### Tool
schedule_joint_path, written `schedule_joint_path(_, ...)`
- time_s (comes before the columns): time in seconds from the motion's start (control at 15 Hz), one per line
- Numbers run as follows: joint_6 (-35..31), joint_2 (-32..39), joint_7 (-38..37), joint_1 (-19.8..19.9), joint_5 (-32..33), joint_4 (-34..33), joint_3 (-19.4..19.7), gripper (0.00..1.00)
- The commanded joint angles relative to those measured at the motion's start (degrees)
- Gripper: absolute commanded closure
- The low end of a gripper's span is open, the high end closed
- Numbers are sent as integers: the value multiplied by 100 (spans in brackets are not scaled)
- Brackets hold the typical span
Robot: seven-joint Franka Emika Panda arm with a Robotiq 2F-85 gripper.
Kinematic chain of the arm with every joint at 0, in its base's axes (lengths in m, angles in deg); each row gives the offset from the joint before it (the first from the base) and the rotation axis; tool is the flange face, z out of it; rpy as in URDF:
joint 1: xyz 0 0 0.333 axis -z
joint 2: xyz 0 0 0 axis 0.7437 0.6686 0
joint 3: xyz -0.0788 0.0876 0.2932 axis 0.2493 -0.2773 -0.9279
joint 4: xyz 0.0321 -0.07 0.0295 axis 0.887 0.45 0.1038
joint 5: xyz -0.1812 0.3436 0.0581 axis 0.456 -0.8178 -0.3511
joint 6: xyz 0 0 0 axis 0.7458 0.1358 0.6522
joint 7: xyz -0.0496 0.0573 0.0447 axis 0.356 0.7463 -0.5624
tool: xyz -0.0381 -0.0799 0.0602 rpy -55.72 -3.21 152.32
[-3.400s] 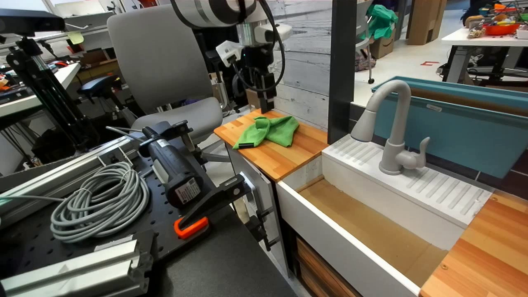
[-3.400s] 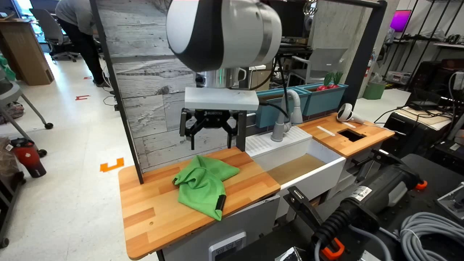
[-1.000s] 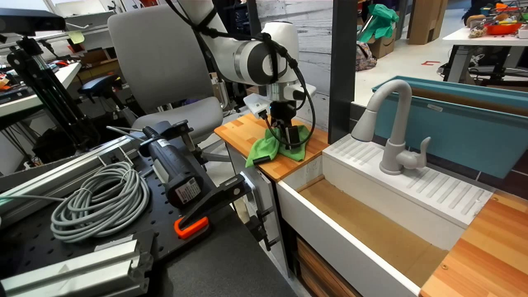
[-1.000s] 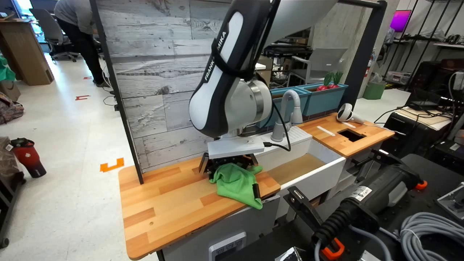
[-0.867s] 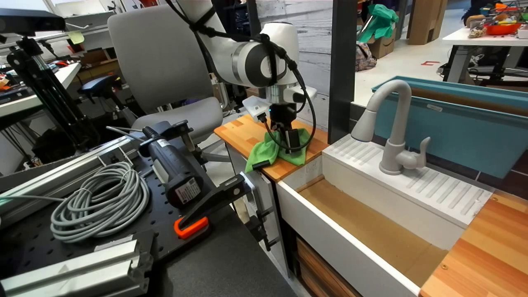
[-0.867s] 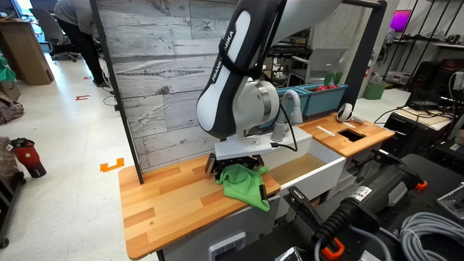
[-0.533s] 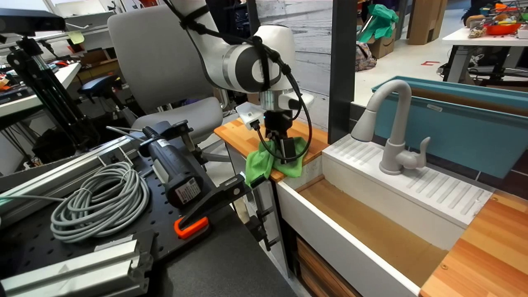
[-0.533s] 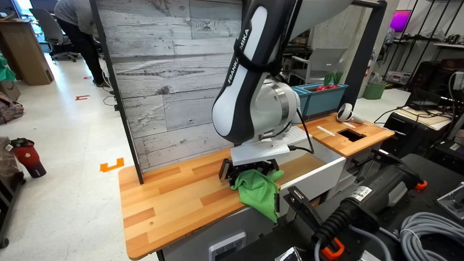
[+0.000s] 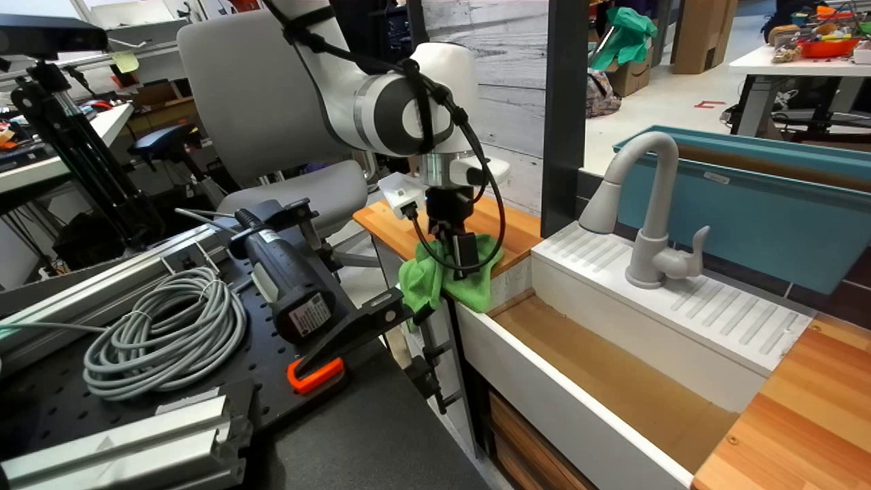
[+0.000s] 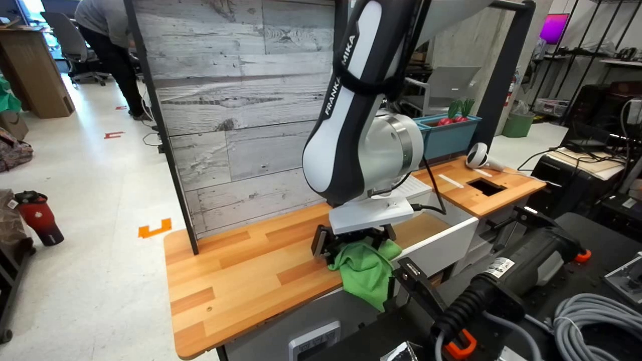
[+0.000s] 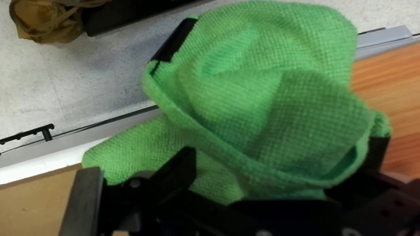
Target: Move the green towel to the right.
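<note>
- Far left in an exterior view, the tabletop [image 10: 241,276] shows its wooden planks; I judge nothing remains to do on this side.
- Farther right, my hand [image 10: 357,248] is down at the green towel [image 10: 368,276]. In the wrist view its fingers [image 11: 182,165] stand apart, fabric bunched between; the tips are buried, so I can't tell whether it grips.
- Just below, the towel sits at the tabletop's right end, drooping past the front edge. I'd call the shift mostly done; backing off seems left.
- Right again, a black clamp [image 10: 420,283] crowds the towel's dark strip [image 11: 175,39]; contact is unclear.
- Farther on, the sink [image 10: 449,245]: my arm [image 10: 346,130] hides its tap [image 9: 660,204] in an exterior view; whether the towel touches the rim I can't make out.
</note>
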Motion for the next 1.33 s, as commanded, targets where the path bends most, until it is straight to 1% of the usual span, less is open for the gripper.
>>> schedule_joint_path(0.0,-177,-68,31,-97,-1,13,33,0)
schedule_joint_path(0.4,-55,140,-96,-239,-21,-619,36,0)
schedule_joint_path(0.87,104,370,-336,-298,-127,-1540,-55,0)
schedule_joint_path(1.07,11,254,-348,-282,-165,-1595,-166,0)
schedule_joint_path(1.2,-103,27,-314,-271,-182,-1363,-233,0)
schedule_joint_path(1.27,-165,-162,-293,-245,-212,-1128,-287,0)
